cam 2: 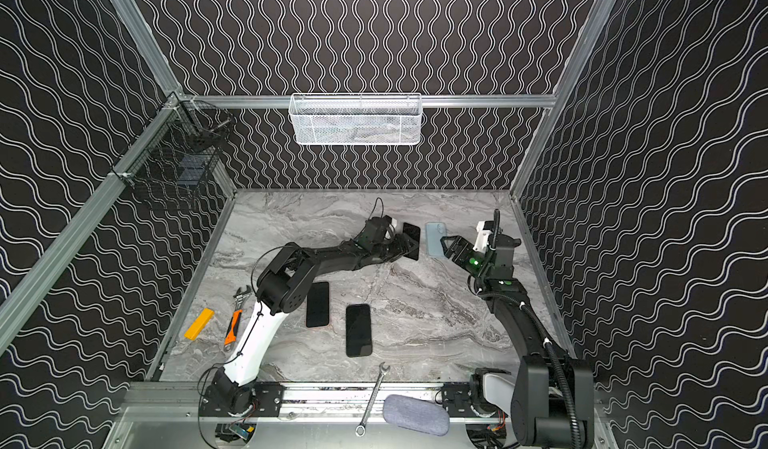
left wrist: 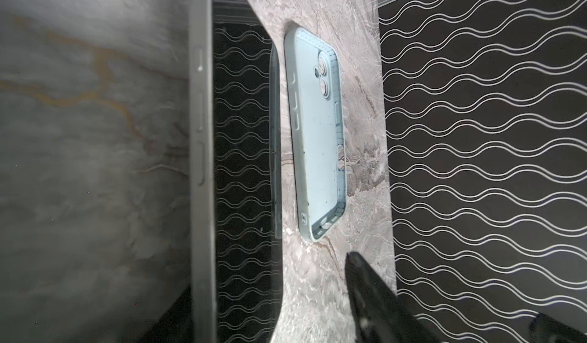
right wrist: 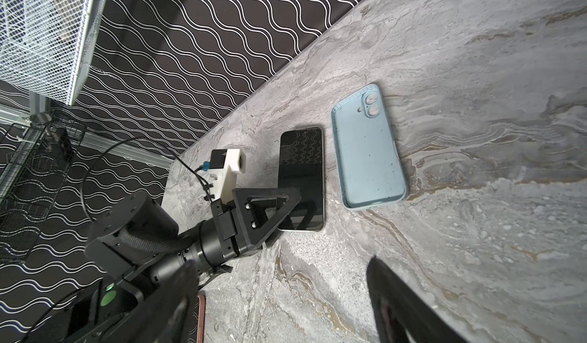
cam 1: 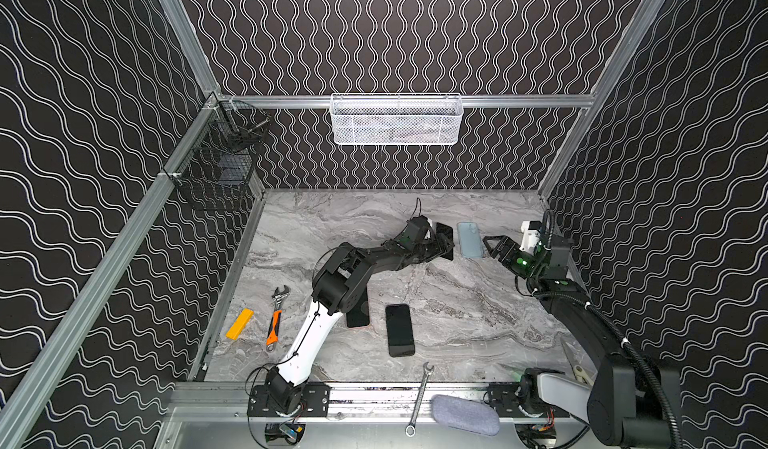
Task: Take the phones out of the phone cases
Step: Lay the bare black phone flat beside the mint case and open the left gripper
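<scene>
Phone (right wrist: 301,166) | between left jaws, spread apart | right jaws open near case (right wrist: 368,154)

The left arm (cam 1: 307,343), white in its lower link and black above, is stretched from its base towards the far middle. The jaws of its black parallel left gripper (cam 1: 444,243) are seen parted in the left wrist view. The mostly black right arm (cam 1: 582,305) is bent along the right side, and its black right gripper (cam 1: 489,246) is turned towards the left one, near but apart, with jaws spread wide.
</scene>
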Controlling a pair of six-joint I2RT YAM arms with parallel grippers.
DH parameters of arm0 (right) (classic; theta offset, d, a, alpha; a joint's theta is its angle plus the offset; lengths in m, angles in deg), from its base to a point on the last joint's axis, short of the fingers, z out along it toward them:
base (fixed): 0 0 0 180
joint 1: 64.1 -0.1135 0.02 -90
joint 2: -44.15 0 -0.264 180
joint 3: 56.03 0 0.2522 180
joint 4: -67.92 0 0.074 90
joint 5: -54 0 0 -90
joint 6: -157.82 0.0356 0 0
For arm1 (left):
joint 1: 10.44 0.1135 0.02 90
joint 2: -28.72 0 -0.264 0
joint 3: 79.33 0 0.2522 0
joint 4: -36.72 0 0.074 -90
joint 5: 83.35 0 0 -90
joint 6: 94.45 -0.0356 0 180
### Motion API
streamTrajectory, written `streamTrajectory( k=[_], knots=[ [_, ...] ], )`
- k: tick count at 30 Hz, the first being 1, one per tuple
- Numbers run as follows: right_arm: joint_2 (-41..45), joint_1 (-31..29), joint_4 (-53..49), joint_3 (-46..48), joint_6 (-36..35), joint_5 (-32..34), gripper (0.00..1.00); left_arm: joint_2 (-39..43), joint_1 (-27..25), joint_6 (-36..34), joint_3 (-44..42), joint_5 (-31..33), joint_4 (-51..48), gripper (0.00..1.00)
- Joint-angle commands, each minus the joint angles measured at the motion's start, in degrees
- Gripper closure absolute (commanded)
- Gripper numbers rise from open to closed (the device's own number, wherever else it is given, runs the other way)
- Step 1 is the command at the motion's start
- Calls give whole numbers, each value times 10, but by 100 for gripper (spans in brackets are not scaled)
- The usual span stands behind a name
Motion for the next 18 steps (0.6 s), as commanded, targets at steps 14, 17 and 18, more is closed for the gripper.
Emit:
streamTrajectory(
  k=[14, 17, 18],
  knots=[
    [-9, 0, 9, -11, -7, 0, 13, 11, 1, -77, 49, 60, -150, 27],
    [-13, 0, 16, -9, -2, 0, 10, 4, 1, -76, 54, 49, -149, 26],
    [-13, 0, 19, -8, 1, -2, 7, 4, 1, -77, 55, 47, -150, 26]
  ],
)
